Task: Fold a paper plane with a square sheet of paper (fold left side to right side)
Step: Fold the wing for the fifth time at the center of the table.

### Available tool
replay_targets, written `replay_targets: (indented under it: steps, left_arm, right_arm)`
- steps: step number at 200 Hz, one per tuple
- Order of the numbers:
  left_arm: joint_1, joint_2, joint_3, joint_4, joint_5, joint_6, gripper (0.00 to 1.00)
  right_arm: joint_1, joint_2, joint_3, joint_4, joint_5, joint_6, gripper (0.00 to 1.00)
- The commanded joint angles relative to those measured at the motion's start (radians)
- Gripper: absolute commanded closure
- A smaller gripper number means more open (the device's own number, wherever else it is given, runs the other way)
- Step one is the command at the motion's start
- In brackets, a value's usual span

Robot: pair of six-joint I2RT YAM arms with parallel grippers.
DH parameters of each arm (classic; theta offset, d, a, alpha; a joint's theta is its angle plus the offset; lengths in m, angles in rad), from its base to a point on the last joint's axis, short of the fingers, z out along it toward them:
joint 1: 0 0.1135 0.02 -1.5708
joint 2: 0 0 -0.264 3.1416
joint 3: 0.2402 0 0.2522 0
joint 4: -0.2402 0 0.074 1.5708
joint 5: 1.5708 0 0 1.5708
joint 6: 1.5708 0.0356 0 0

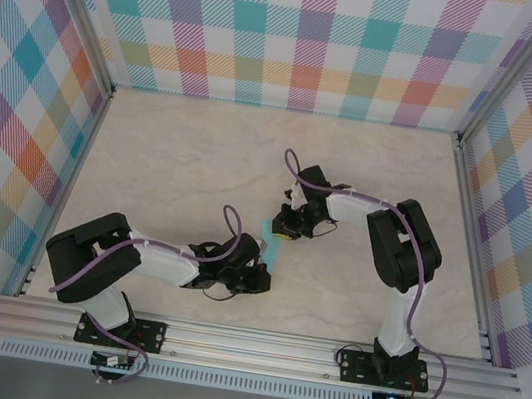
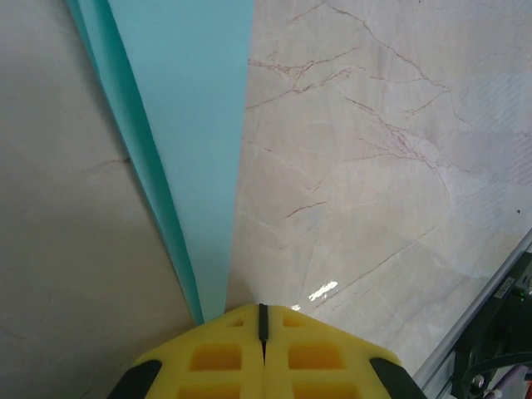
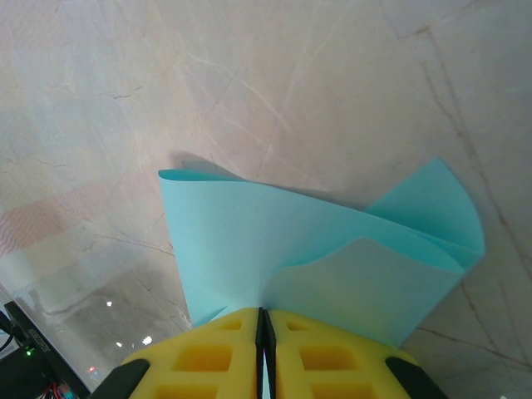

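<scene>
Top view: the left gripper [image 1: 258, 262] and the right gripper [image 1: 288, 225] face each other across the folded turquoise paper [image 1: 270, 245], which lies between the two sets of fingertips on the marbled tabletop [image 1: 170, 164].

Left wrist view: the left gripper [image 2: 263, 307] is clenched, its yellow fingers [image 2: 216, 357] pressed together along a thin dark seam; the paper [image 2: 187, 125] runs straight ahead of the fingertips as a long narrow wedge, widening away from them; its narrow end meets the tip of the left-hand finger, just beside the seam; whether that end is nipped cannot be told; a layered edge shows along the wedge's left side.

Right wrist view: the right gripper [image 3: 261, 312] is slightly open at the paper [image 3: 274, 241], whose near edge runs into the seam between the fingers [image 3: 332, 357]; ahead of the fingertips the sheet fans out in two overlapping layers, the far right corner curling upward, and casts a shadow on the tabletop [image 3: 249, 83] beyond.
</scene>
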Motion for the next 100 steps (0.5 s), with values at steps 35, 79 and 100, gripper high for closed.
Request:
replay_targets:
  steps: [35, 79, 100]
  left_arm:
    - [-0.017, -0.156, -0.012, -0.134, -0.005, 0.009, 0.95]
    - [0.039, -0.252, 0.071, -0.270, -0.010, 0.096, 0.91]
    - [0.068, -0.203, 0.094, -0.246, 0.025, 0.114, 0.92]
  right_arm:
    - [0.000, 0.059, -0.012, -0.056, 0.100, -0.021, 0.88]
    - [0.000, 0.055, -0.013, -0.057, 0.101, -0.023, 0.88]
    - [-0.001, 0.056, -0.014, -0.061, 0.103, -0.024, 0.88]
